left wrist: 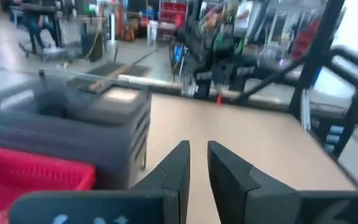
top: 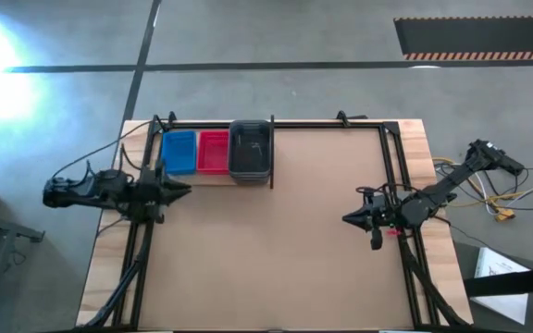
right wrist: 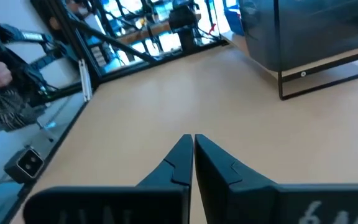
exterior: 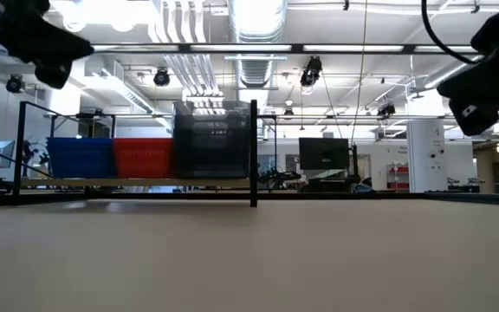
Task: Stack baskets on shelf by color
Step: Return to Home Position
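The shelf [top: 192,176] stands at the table's far left, a pale board in a black frame with a dark upright [top: 272,153] at its right end. On it, side by side, rest a blue basket [top: 179,151], a red basket [top: 213,151] and a taller stack of dark grey baskets [top: 251,150]; the low view shows the same row as blue [exterior: 81,157], red [exterior: 143,157] and grey [exterior: 212,139]. My left gripper [top: 185,190] [left wrist: 197,152] hovers just near of the shelf, shut but for a thin slit, and holds nothing. My right gripper [top: 348,219] [right wrist: 193,140] hovers at the table's right, shut and empty.
A black metal frame [top: 391,176] runs along the table's sides and far edge. The brown tabletop [top: 276,250] between the arms is bare. Cables [top: 502,199] lie off the right edge. Beyond the table, the room shows racks and equipment.
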Action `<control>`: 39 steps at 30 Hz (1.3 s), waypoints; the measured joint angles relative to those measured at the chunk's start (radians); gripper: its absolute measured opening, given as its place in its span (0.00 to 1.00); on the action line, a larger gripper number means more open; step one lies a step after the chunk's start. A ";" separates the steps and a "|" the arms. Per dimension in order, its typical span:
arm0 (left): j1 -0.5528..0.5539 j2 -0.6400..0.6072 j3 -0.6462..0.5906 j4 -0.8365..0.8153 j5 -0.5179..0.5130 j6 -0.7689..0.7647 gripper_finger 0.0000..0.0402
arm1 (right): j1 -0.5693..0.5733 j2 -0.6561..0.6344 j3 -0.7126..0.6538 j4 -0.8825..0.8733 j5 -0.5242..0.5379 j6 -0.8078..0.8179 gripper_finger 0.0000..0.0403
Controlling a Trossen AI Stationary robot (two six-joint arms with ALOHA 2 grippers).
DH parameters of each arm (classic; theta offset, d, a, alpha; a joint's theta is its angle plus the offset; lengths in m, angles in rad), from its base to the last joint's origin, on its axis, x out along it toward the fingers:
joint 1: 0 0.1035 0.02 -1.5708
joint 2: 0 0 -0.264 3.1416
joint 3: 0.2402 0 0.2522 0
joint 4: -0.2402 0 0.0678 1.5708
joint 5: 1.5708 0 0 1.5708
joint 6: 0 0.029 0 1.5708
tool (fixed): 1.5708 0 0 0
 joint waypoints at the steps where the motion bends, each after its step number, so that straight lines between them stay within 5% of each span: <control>1: 0.000 0.005 -0.001 0.018 0.004 0.000 0.10 | 0.000 -0.007 -0.022 0.028 0.000 -0.010 0.02; 9: 0.001 -0.005 -0.086 0.071 0.032 0.002 0.10 | 0.002 -0.027 -0.021 0.036 0.008 -0.058 0.02; 25: 0.003 -0.004 -0.313 0.541 0.156 0.155 0.10 | 0.002 -0.012 -0.022 0.044 0.012 -0.074 0.02; 34: 0.003 0.004 -0.314 0.536 0.155 0.164 0.10 | -0.016 -0.028 -0.022 0.048 0.098 -0.096 0.02; 39: 0.003 0.011 -0.315 0.534 0.152 0.164 0.10 | -0.150 -0.089 -0.022 0.048 -0.023 -0.134 0.02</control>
